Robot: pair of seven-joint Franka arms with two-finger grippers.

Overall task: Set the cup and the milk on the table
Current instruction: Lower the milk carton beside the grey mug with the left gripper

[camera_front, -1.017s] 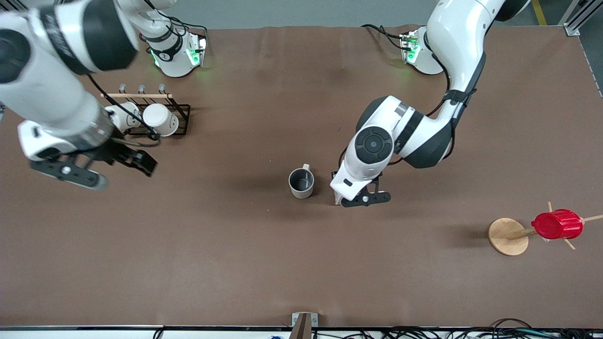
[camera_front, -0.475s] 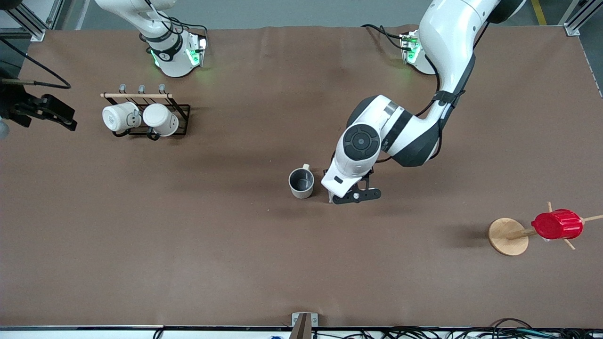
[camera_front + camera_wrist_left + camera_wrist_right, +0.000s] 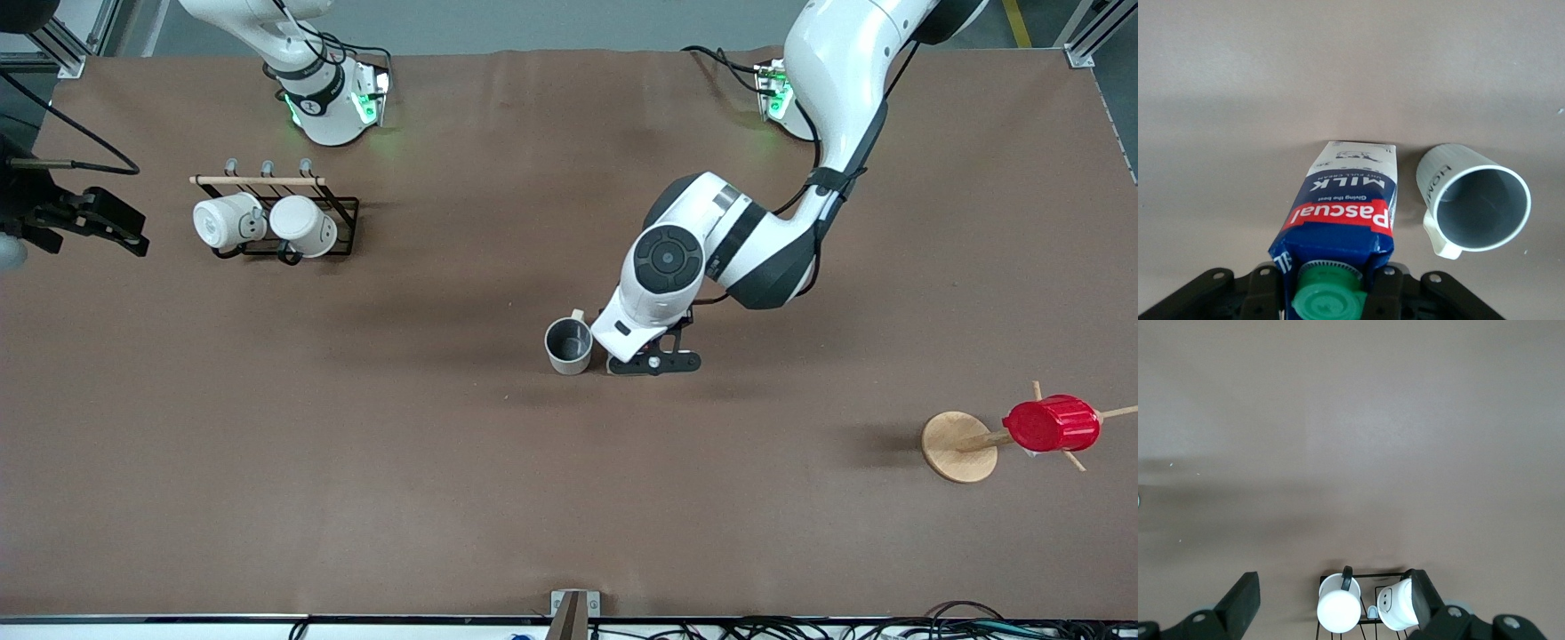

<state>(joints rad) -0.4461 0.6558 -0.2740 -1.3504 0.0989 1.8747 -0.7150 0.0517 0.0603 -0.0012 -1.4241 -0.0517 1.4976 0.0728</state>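
Note:
The cup stands upright on the brown table near its middle, an off-white mug with a dark grey inside; it also shows in the left wrist view. My left gripper is right beside it, toward the left arm's end, shut on the milk. The left wrist view shows that gripper clamping the carton near its green cap. The carton's base is at or just above the table, a small gap from the cup. In the front view my left hand hides the milk. My right gripper is open and empty.
A black wire rack with two white mugs stands near the right arm's base; it also shows in the right wrist view. A wooden stand carries a red ribbed cup toward the left arm's end.
My left gripper has carried the milk closer to the cup. My right arm has swung out to the table's edge at the right arm's end and now holds nearly still.

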